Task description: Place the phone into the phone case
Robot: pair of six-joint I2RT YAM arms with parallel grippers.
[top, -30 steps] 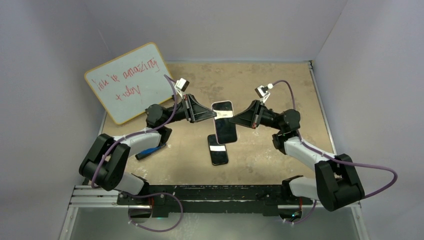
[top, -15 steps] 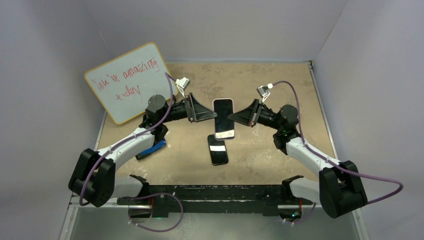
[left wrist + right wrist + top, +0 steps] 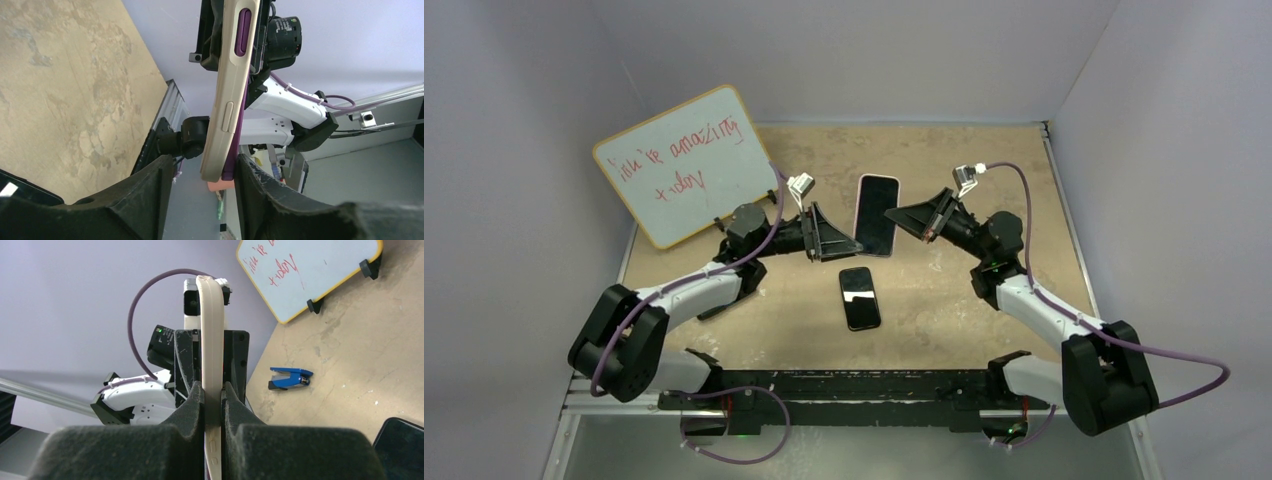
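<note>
A cream phone case (image 3: 876, 215) hangs in the air over the middle of the table, dark screen side up. My right gripper (image 3: 904, 214) is shut on its right edge, and the right wrist view shows the case (image 3: 210, 340) pinched edge-on between the pads. In the left wrist view a purple phone (image 3: 238, 131) edge shows along the cream case (image 3: 227, 95). My left gripper (image 3: 201, 162) is open around the case's lower end; one finger (image 3: 250, 175) touches the purple side, the other stands apart. A black phone (image 3: 859, 297) lies flat on the table below.
A whiteboard (image 3: 682, 165) with red writing leans at the back left. A blue clip-like tool (image 3: 290, 377) lies on the table near the left arm. Grey walls close in the table on three sides. The metal rail (image 3: 844, 385) with the arm bases runs along the near edge.
My left gripper has opened and let go of the case. My right gripper has carried the case toward the back.
</note>
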